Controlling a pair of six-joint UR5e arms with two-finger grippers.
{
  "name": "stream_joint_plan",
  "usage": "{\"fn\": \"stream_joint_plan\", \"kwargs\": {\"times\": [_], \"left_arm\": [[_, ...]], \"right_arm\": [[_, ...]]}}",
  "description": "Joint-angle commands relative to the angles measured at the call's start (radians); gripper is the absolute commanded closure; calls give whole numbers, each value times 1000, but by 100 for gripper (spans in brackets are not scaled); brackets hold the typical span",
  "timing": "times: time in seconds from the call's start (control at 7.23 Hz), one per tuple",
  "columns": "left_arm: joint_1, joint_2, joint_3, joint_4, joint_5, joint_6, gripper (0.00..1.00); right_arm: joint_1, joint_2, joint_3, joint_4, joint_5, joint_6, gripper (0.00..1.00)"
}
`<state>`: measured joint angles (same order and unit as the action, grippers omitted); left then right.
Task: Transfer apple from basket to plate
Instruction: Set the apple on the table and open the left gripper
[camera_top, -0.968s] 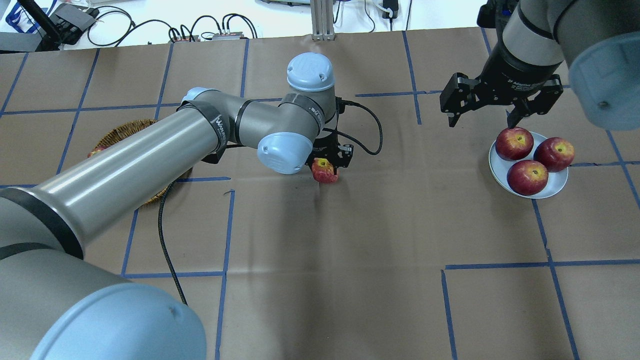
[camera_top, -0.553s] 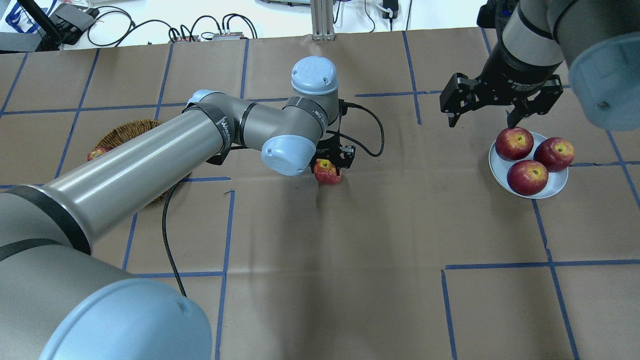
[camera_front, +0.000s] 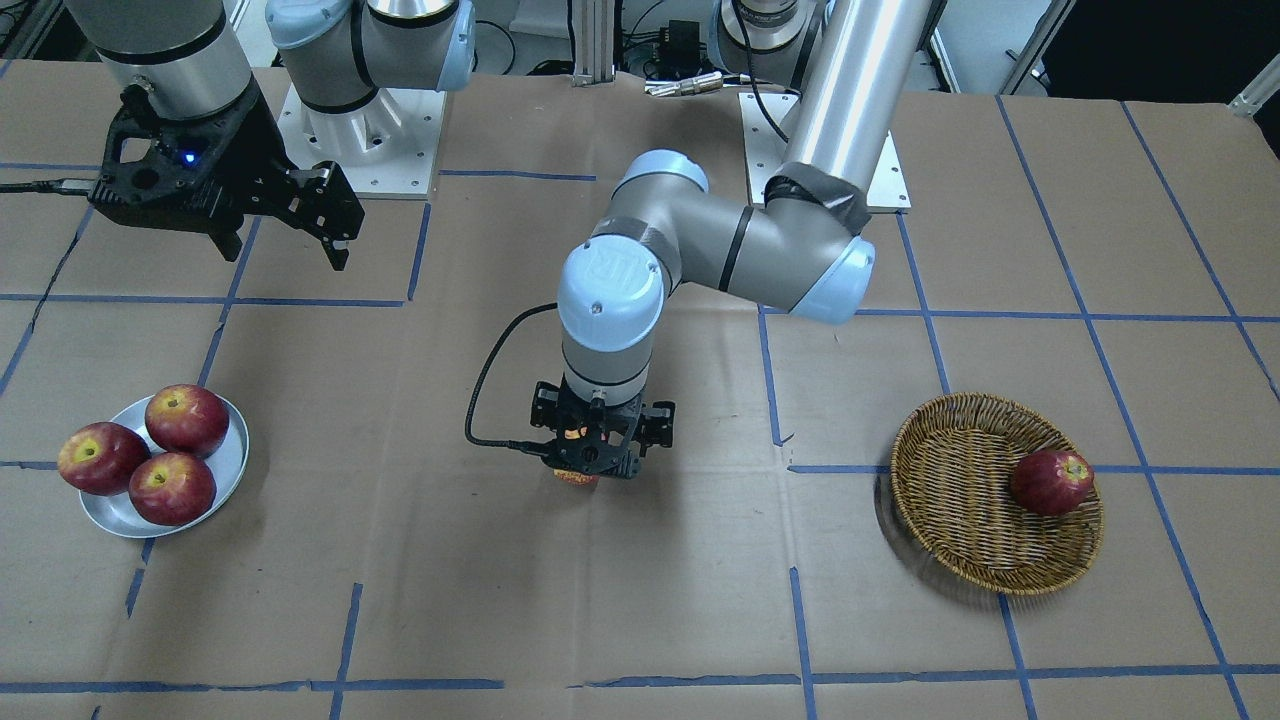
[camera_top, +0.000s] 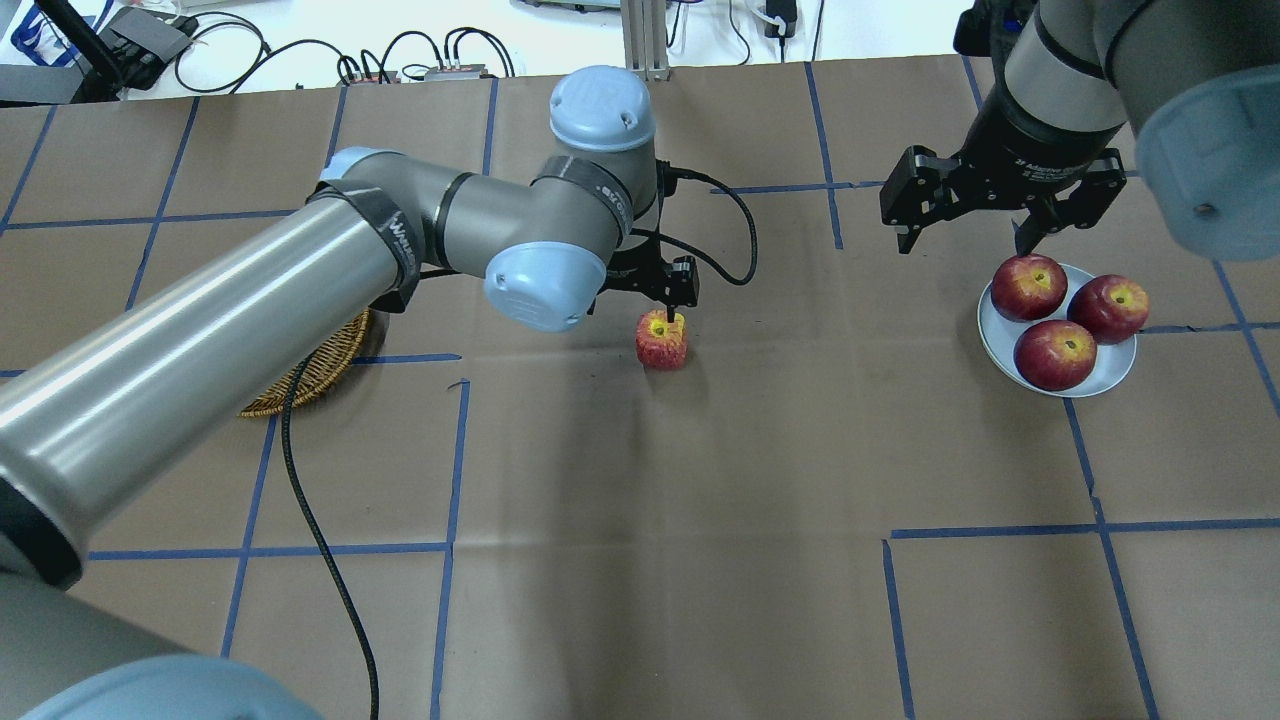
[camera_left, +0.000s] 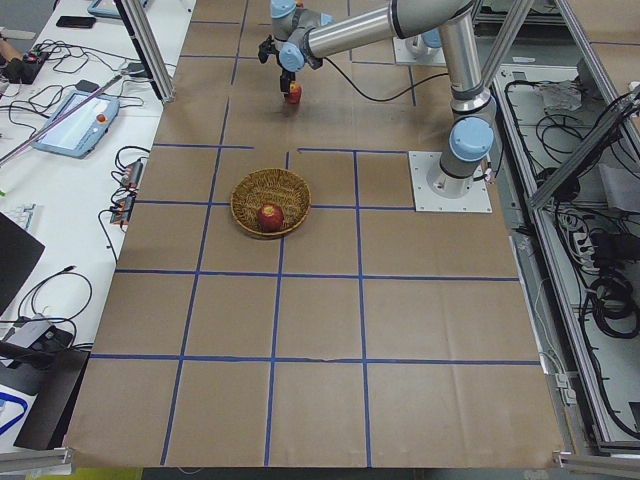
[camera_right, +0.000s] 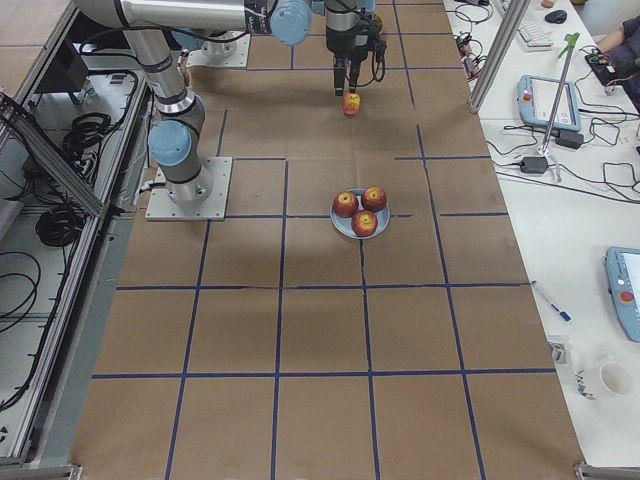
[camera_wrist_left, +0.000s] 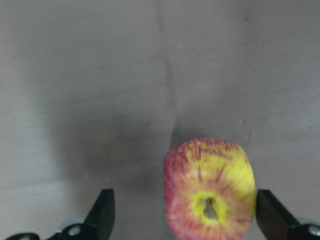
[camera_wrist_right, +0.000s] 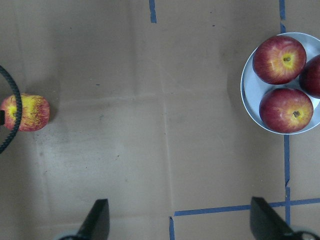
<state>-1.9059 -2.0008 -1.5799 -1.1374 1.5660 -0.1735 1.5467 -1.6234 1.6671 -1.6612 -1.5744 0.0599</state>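
The yellow, red-streaked apple (camera_top: 662, 340) stands stem up on the brown paper at mid-table. It also shows in the left wrist view (camera_wrist_left: 210, 190) and the right wrist view (camera_wrist_right: 25, 112). My left gripper (camera_top: 660, 300) is open just above it, jaws either side, one finger (camera_wrist_left: 105, 212) well clear of it. The basket (camera_front: 960, 500) sits on my left side, half hidden under my left arm in the overhead view (camera_top: 310, 380). The plate (camera_top: 1110, 380) lies on my right side. My right gripper (camera_top: 965, 245) is open and empty high above the table, between the lone apple and the plate.
Three red apples (camera_top: 1055, 355) fill the plate. One dark-red apple (camera_front: 1050, 480) lies in the basket. The left wrist's black cable (camera_top: 320, 520) trails over the table. Blue tape lines cross the brown paper.
My left gripper has let go of the apple, opened and risen a little. The left arm has hardly moved sideways. The apple now stands bare on the table. The right arm has not moved.
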Motion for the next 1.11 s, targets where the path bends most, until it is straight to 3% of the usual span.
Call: {"fn": "stream_joint_plan", "kwargs": {"times": [0.0, 0.28, 0.55, 0.69, 0.97], "left_arm": [[120, 181, 3, -204, 3, 142, 1], [244, 337, 3, -434, 5, 265, 1], [323, 492, 6, -641, 5, 288, 1], [326, 555, 2, -666, 2, 342, 1], [326, 582, -15, -650, -1, 381, 1]], "right_arm": [[1, -7, -4, -2, -4, 8, 0], [42, 13, -7, -32, 4, 75, 0], [183, 89, -7, -121, -6, 185, 0], [256, 156, -7, -197, -10, 280, 0], [349, 282, -1, -326, -33, 383, 0]]}}
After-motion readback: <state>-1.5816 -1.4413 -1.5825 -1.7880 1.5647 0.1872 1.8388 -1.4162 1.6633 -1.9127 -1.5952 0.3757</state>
